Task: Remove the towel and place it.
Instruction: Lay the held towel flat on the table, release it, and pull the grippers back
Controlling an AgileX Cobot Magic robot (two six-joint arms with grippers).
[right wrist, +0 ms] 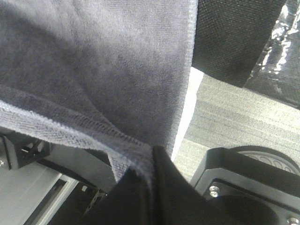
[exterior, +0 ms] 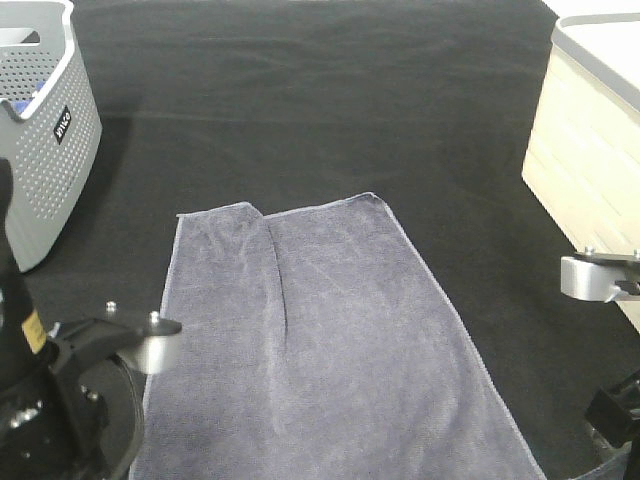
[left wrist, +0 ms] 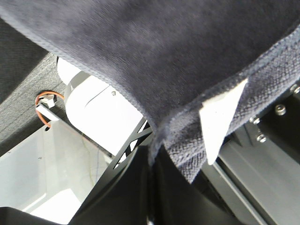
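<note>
Pinching towel (exterior: 330,340) hem — L claw (left wrist: 151,151), R claw (right wrist: 152,161) both clamped — seen on wrist cams only.

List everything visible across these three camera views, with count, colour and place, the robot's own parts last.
Rectangular grey-lavender terry towel: one, grey-lavender, spread mid-table.
Black fabric table cover: one, black, under the towel.
Perforated grey plastic basket: one, grey, far left.
Cream textured box with grey rim: one, cream, far right.
White care label: one, white, at a towel corner, left wrist view.
Left pincer: one, black, shut on a towel corner.
Right pincer: one, black, shut on a towel corner.
</note>
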